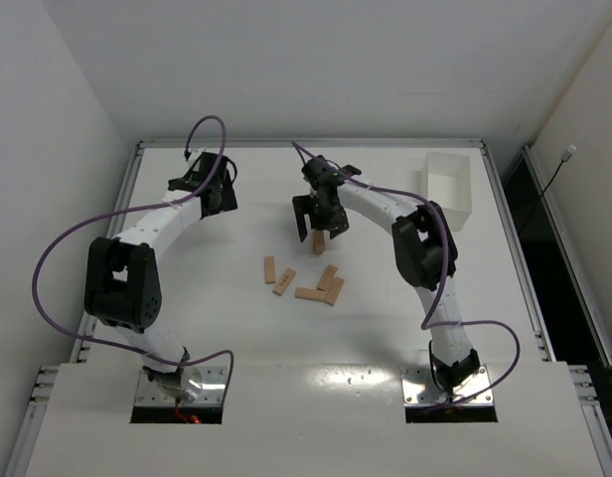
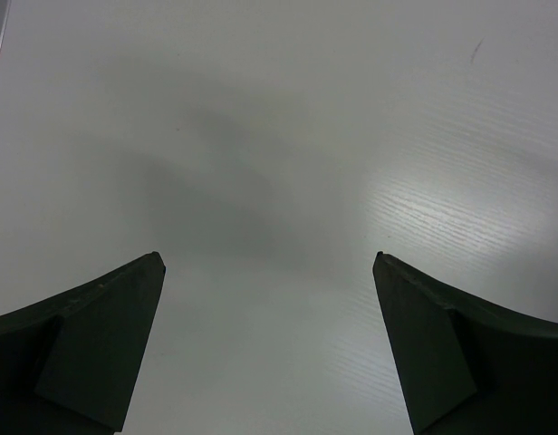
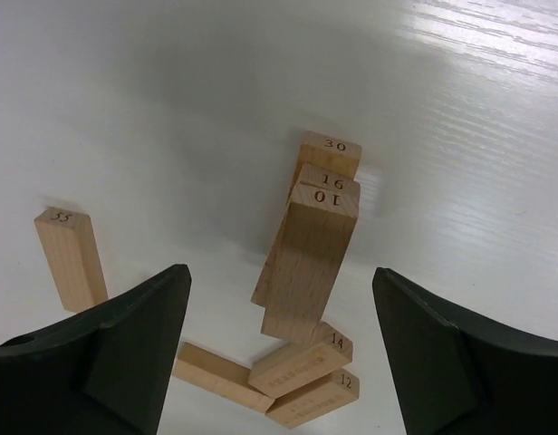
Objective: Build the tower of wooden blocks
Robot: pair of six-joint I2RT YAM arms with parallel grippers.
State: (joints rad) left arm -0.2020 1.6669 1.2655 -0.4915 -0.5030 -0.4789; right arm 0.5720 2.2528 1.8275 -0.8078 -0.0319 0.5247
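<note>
Left gripper (image 1: pixel 219 191): black, over bare table at the far left, well apart from all the wood. In its wrist view the two dark, matte wedge fingers (image 2: pixel 98 344) stand wide apart, holding nothing, with only table between them.
Table (image 1: pixel 187 328): white and smooth with a faint linear grain, glossy where light strikes it.
Blocks (image 1: pixel 284 281): five lie loose and flat near the middle. They are plain light-tan wood, long and rectangular with small squarish ends and visible grain. Numbers are stamped on the ends, and 55 (image 3: pixel 71 258), 14 (image 3: pixel 302 361) and 12 (image 3: pixel 317 399) are readable in the right wrist view.
Tower (image 1: pixel 319 242): at table centre, just behind the loose blocks. It is a short, narrow stack of the same wood. Ends marked 30, 16 and 10 show, with the 10 block uppermost.
Right gripper (image 1: pixel 320 224): black, directly above the tower. Its fingers (image 3: pixel 460 353) are spread wide with the stack between them, and neither one touches it.
Hard to make out: from above, the right gripper covers the tower's top. From the wrist, the upper block hides the lower layers, so the count is unclear.
Tray (image 1: pixel 448 189): white, rectangular and walled, at the far right, well apart from the wood.
</note>
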